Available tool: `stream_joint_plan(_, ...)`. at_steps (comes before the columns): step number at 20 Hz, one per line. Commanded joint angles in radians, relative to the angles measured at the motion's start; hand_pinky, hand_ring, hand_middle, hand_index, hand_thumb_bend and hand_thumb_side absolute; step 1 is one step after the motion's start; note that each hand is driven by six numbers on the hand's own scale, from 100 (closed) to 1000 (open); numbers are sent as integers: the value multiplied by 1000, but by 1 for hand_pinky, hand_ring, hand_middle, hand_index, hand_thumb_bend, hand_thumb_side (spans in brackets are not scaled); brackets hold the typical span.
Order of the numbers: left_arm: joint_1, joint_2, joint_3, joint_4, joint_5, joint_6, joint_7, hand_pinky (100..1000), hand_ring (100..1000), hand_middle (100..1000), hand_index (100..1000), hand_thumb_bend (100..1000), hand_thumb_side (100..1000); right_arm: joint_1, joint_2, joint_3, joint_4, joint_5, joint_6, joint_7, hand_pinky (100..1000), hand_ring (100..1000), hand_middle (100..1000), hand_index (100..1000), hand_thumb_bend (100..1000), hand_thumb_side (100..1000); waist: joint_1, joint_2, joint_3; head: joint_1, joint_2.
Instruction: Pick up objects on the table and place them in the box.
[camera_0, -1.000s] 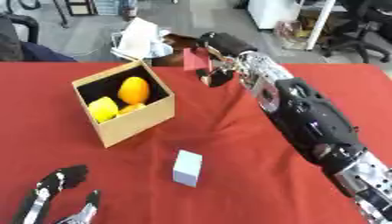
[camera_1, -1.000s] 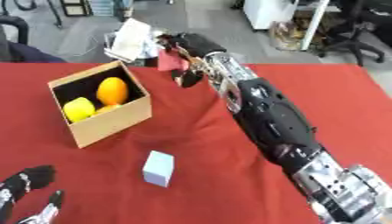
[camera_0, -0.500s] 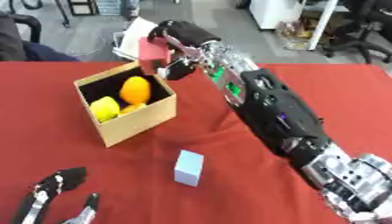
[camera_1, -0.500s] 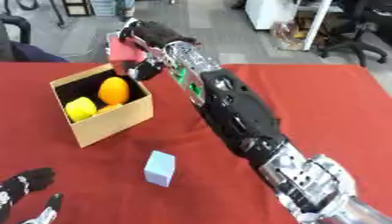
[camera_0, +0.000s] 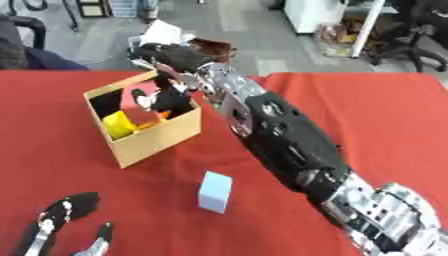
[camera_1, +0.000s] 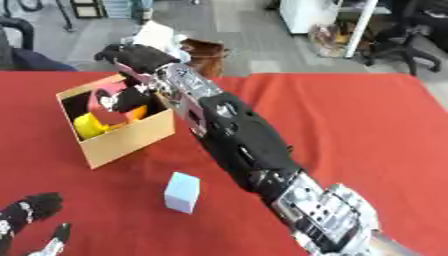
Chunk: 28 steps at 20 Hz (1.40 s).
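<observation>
Two hands show over the red table (camera_0: 367, 115). At its near left corner the left hand (camera_0: 61, 220) rests idle, fingers relaxed and spread. Toward the far left stands the cardboard box (camera_0: 157, 137), holding yellow fruit (camera_0: 115, 125); the right hand (camera_0: 171, 97) reaches down inside it, fingers open beside a pink object (camera_0: 140, 97). Near the front edge, just right of the left hand, lies a pale blue block (camera_0: 214, 191).

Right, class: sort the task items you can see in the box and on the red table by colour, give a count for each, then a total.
Yellow, in the cardboard box: 1, yellow item
Orange, in the box: 1, orange item
Pink, in the box: 1, pink item
Pale blue, on the cloth: 1, pale blue block
Total: 4
</observation>
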<state>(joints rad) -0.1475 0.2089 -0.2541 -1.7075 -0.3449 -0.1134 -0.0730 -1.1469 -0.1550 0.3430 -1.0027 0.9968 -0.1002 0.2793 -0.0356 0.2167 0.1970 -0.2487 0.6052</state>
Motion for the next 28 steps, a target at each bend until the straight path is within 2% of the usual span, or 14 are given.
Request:
stream_joint_plan(1,-9,3,2,-16,4,-1,-2,782,750,715,830,274,361,-18,-21,-9,-31,14,4,-5,811,796,944,969,160,584,14,-24,-4,-3,-3)
stream_joint_plan(2,-8,3,4,-16,4,-1,-1,782,750,715,830,274,361,-16,-29,-11,-37,9,5,-8,801,786,935,966,115,548,14,-24,-8,0,-3)
stream_joint_plan(3,-7,4,7,-16,4,0,1,782,750,715,830,274,361,-14,-41,-12,-47,-1,7,-11,795,781,929,965,138,543,14,-24,-14,4,-3)
stream_joint_plan(6,0,9,12,-16,2,2,5,782,751,716,830,273,361,-3,-91,0,-98,-45,6,-10,785,770,899,960,116,445,17,-25,-36,19,-4)
stream_joint_plan(12,25,21,43,-17,-5,15,32,782,751,716,829,271,358,99,-234,30,-266,-150,-31,-12,759,749,858,957,100,442,22,-33,-86,48,-1)
stream_joint_plan(15,38,27,62,-17,-9,22,48,782,751,716,829,271,355,169,-299,23,-343,-198,-63,-48,741,734,847,954,100,433,27,-36,-109,62,3)
stream_joint_plan(19,47,37,103,-26,-20,38,79,782,751,717,829,276,341,277,-360,6,-452,-265,-90,-112,723,716,830,944,100,414,35,-40,-120,72,8)
stream_joint_plan(24,51,55,178,-50,-39,75,140,780,750,716,828,276,314,399,-405,9,-585,-346,-49,-104,693,665,740,881,100,471,42,-45,-120,74,14)
stream_joint_plan(28,46,70,207,-71,-47,96,172,779,749,716,827,267,308,483,-405,65,-683,-416,17,-38,684,661,706,857,100,545,43,-47,-116,68,20)
